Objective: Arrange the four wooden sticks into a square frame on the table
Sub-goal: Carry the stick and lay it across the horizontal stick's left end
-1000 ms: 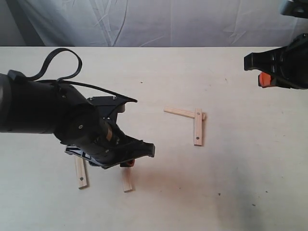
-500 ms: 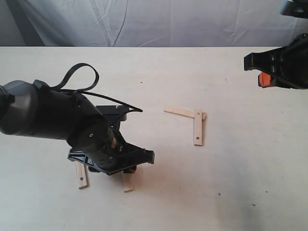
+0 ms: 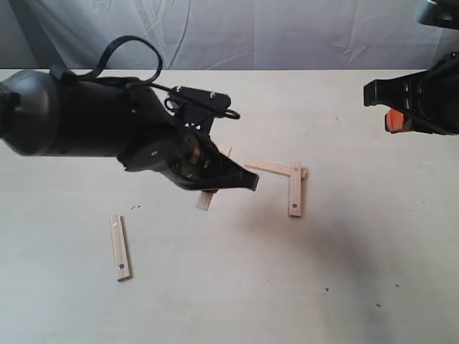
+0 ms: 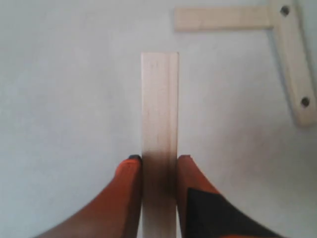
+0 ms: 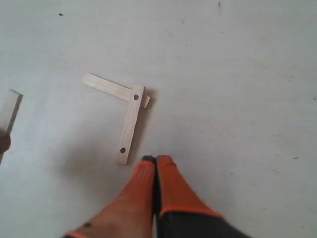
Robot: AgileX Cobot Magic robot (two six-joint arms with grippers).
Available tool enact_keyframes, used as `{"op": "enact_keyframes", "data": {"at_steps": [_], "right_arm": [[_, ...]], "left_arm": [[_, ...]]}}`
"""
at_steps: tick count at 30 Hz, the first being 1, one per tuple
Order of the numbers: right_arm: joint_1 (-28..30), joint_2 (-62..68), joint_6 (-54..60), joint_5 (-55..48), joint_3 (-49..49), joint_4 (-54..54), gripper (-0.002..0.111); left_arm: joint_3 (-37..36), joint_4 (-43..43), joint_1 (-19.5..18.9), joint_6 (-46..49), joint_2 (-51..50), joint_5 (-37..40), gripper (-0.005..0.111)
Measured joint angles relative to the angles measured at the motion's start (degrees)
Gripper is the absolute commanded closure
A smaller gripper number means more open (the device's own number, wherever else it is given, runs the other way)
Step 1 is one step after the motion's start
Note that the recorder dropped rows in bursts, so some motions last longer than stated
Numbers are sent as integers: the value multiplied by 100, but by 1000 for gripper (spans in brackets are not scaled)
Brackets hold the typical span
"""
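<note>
Four wooden sticks (image 3: 295, 172) are spread over the desk (image 3: 358, 272), and no square is closed yet. In the exterior view, two of them form an L just to the 3 o'clock side of the desk's middle. The holed stick (image 3: 295, 190) runs from 12 to 6 o'clock and lies across the end of the plain stick (image 3: 267, 167). The plain stick reaches toward 9 o'clock, its tip poking out a little past the crossing.

The third stick (image 4: 159, 109) is clamped by its long edges between the orange fingers (image 4: 130, 188) of the left gripper (image 4: 159, 163). It sits near the L at its 9 o'clock side, along the 1-to-7 o'clock line. Whether it touches the desk I cannot tell.

The fourth stick (image 3: 120, 246) lies alone at 7 o'clock, well apart from the rest. The right gripper (image 5: 156, 161) hovers at 2 o'clock, its fingers pressed together on nothing.
</note>
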State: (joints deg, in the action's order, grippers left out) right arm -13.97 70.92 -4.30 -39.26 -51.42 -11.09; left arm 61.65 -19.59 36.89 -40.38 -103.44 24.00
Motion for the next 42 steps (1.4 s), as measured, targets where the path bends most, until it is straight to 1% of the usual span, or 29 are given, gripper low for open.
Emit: {"op": "enact_keyframes", "data": {"at_steps": [1, 8, 12, 27, 42], "right_arm": [[0, 0, -22, 0, 0, 0, 108], [0, 0, -48, 12, 0, -102, 108], [0, 0, -58, 12, 0, -236, 108], [0, 0, -58, 0, 0, -295, 108], [0, 0, -58, 0, 0, -295, 108]], "left_arm": [[228, -97, 0, 22, -115, -27, 107], [1140, -321, 0, 124, -1165, -209, 107], [1424, -333, 0, 183, -1493, -325, 107], [1479, -333, 0, 291, -1609, -383, 107], [1488, -19, -30, 311, -1850, -466, 106]]}}
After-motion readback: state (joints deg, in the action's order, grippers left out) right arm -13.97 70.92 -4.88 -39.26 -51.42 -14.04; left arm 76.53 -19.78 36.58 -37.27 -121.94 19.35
